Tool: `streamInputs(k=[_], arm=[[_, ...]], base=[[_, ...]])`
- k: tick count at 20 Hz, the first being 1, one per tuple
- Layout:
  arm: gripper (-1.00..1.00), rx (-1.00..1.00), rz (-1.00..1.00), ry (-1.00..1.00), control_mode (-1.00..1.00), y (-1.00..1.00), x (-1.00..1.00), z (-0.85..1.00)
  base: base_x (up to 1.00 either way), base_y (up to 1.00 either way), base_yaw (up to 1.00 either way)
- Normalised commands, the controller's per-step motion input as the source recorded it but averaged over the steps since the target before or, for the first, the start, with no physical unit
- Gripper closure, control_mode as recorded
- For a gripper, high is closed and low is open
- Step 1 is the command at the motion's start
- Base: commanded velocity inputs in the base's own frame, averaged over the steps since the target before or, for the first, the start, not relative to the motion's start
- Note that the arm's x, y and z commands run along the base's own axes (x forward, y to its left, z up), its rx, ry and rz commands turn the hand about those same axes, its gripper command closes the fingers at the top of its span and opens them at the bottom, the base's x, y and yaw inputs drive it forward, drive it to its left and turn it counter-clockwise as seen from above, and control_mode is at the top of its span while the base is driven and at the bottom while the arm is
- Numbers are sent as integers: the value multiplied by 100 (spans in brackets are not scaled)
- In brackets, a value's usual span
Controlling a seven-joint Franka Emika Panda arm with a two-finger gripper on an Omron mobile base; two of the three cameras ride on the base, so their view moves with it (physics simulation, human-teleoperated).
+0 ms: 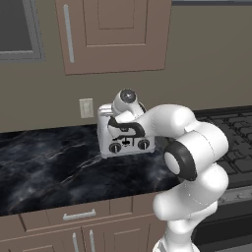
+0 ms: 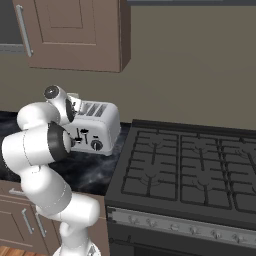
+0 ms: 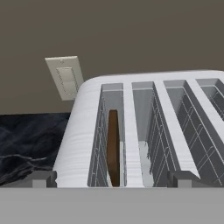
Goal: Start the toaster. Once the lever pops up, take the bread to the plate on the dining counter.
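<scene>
In the hand view, a pale wall outlet (image 3: 65, 77) sits on the brown wall up and to the left of the gripper (image 3: 111, 179). Below it, to the gripper's left, lies the black marble-veined counter (image 3: 26, 140). The left finger tip (image 3: 41, 178) rises at the lower left, beside the toaster's rounded left shoulder. Directly ahead of the gripper stands the toaster (image 3: 83, 144), silver-white, its four slots running away from the camera. The bread (image 3: 113, 148), a thin dark brown slice seen edge-on, stands upright in the leftmost slot, almost midway between the two finger tips. The remaining slots show bare wire guides. The right finger tip (image 3: 183, 178) rises at the lower right, over the rib between the second and third slots. The fingers stand wide apart and hold nothing; the gripper hovers just above the toaster's top.

From the left base view, the arm bends over the toaster (image 1: 125, 142), whose front carries two round black knobs. In the right base view the toaster (image 2: 97, 127) sits at the counter's end, just beside a black gas stove (image 2: 190, 165) on the right.
</scene>
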Motion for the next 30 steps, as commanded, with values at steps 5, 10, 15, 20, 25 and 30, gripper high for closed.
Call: streamInputs(k=[5, 10, 15, 20, 25, 30], arm=[[-100, 0, 0, 0, -100, 0, 0, 0], [-100, 0, 0, 0, -100, 0, 0, 0], [-100, 0, 0, 0, -100, 0, 0, 0], [-100, 0, 0, 0, -100, 0, 0, 0], [-100, 0, 0, 0, -100, 0, 0, 0], [-100, 0, 0, 0, -100, 0, 0, 0]], base=[[0, 0, 0], [0, 0, 0], [0, 0, 0], [0, 0, 0], [0, 0, 0], [0, 0, 0]])
